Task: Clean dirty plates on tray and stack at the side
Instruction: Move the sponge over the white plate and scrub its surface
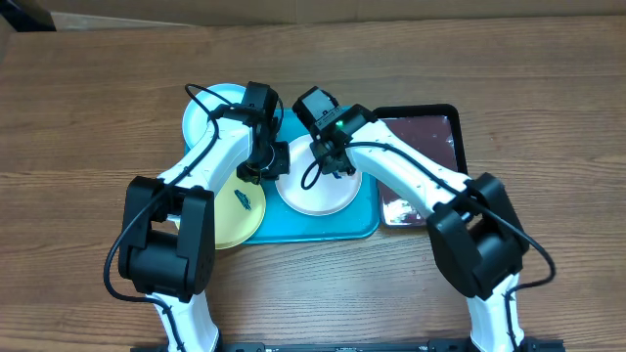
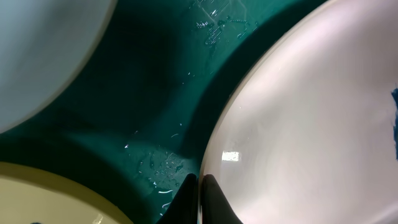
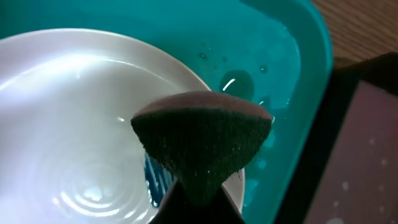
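Note:
The white plate (image 1: 318, 191) lies on the turquoise tray (image 1: 357, 223), wet and shiny. My left gripper (image 1: 268, 168) is shut on its left rim, and in the left wrist view the two fingers (image 2: 200, 190) pinch the edge of the white plate (image 2: 311, 124). My right gripper (image 1: 332, 159) is shut on a dark green sponge (image 3: 202, 137) just over the plate's far side (image 3: 74, 124). The pale blue plate (image 1: 208, 112) sits at the tray's back left. The yellow-green plate (image 1: 238, 210) lies at the front left with a dark smear on it.
A smaller black tray (image 1: 423, 147) with dark liquid stands against the turquoise tray's right side, and it also shows in the right wrist view (image 3: 367, 155). Water drops lie on the turquoise tray floor (image 2: 155, 81). Bare wooden table surrounds both trays.

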You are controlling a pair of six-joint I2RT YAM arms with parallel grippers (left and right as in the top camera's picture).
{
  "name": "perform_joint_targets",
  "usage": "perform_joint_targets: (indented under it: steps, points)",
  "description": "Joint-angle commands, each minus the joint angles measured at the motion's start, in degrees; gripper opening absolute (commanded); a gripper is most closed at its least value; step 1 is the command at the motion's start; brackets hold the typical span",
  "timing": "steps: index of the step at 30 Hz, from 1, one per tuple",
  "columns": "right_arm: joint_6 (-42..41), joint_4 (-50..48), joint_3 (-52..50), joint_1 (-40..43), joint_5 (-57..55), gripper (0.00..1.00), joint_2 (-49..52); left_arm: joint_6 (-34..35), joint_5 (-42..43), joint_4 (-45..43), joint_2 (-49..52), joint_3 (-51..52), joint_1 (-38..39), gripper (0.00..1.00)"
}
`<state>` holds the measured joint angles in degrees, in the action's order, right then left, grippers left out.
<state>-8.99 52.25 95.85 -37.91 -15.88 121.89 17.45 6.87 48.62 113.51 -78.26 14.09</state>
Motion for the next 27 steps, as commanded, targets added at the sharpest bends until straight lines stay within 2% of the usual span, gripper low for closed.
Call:
perform_joint_targets:
  steps: [1, 11, 19, 27]
  points:
    - [0.0, -1.0, 0.9, 0.1, -1.5, 0.04, 1.5, -0.1, 0.7, 0.2, 0.5, 0.0, -0.2, 0.04]
    - [0.0, -2.2, -0.4, 1.9, -0.9, 0.04, 7.1, -0.1, 0.7, 0.9, 0.5, 0.0, -0.2, 0.04]
    - [3.3, 3.6, -0.2, 4.0, 13.9, 0.04, 8.1, -0.1, 0.7, 1.2, 0.5, 0.0, -0.2, 0.04]
    - [3.3, 5.1, -0.2, 5.4, 16.7, 0.04, 8.1, 0.0, 0.7, 0.8, 0.5, 0.0, -0.2, 0.04]
